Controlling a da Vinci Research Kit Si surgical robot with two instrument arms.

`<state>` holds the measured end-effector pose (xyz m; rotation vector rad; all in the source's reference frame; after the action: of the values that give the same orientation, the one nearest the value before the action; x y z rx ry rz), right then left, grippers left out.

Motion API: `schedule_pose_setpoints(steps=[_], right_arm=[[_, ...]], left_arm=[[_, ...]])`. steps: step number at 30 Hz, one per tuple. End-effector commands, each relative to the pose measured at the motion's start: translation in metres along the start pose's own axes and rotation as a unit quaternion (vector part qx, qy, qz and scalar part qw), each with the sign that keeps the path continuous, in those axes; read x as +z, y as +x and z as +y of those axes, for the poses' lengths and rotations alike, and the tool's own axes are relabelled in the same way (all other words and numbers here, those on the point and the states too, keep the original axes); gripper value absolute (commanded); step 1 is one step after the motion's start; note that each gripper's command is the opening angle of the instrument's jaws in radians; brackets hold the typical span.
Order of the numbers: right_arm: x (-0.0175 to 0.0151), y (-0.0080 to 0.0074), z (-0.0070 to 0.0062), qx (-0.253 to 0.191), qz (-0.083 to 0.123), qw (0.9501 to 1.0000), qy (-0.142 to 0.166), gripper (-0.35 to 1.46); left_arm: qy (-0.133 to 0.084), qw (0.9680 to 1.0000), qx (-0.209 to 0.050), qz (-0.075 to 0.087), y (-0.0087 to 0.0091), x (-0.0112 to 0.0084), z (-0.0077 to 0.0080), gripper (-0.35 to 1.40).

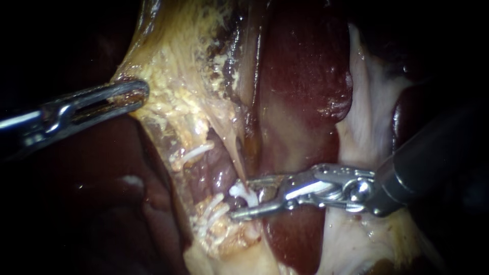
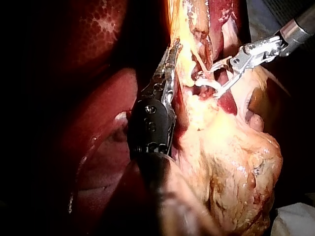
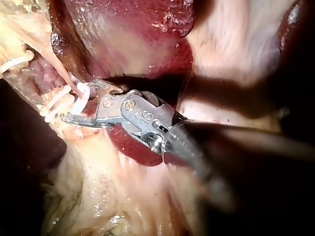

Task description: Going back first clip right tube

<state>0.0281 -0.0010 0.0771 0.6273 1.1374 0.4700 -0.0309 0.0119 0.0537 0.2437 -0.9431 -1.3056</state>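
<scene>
My right instrument (image 1: 241, 198) comes in from the right, and its jaws stand open around a white clip (image 1: 238, 191). The clip sits on a thin pale tube (image 1: 235, 153) that runs down from the yellowish gallbladder (image 1: 173, 76). In the right wrist view the curved clip (image 3: 82, 96) lies between the jaw tips of the right instrument (image 3: 78, 100), at the end of the tube (image 3: 56, 66). My left instrument (image 1: 142, 94) is shut on the gallbladder's edge and holds it out to the left. From the left wrist view the left instrument (image 2: 172, 51) lies along the gallbladder (image 2: 231, 162).
Dark red liver (image 1: 300, 76) fills the middle and right behind the right instrument. Pale fibrous tissue (image 1: 367, 102) lies beyond it. Short white clips (image 1: 196, 152) cross the dissected area beside the tube, with more (image 1: 213, 211) under the clip.
</scene>
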Motion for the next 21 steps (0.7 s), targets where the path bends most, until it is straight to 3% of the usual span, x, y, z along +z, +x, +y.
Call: schedule_pose_setpoints(steps=[1,8,17,21], right_arm=[[-0.0003,0.0001,0.0000,-0.007,0.000,1.0000,0.000,0.60],[-0.0028,0.0008,-0.0007,-0.040,0.001,0.9992,0.007,0.60],[-0.0057,0.0028,-0.0014,-0.051,0.015,0.9985,0.014,0.60],[-0.0069,0.0040,-0.0019,-0.079,0.025,0.9964,0.014,0.60]], left_arm=[[0.000,1.0000,0.000,0.000,0.0000,0.0000,0.0000,-0.35],[0.000,1.0000,0.000,0.000,0.0000,-0.0001,-0.0001,-0.35],[0.000,1.0000,0.000,0.000,0.0000,-0.0001,-0.0001,-0.35],[-0.001,1.0000,0.000,0.000,0.0000,-0.0001,-0.0001,-0.35]])
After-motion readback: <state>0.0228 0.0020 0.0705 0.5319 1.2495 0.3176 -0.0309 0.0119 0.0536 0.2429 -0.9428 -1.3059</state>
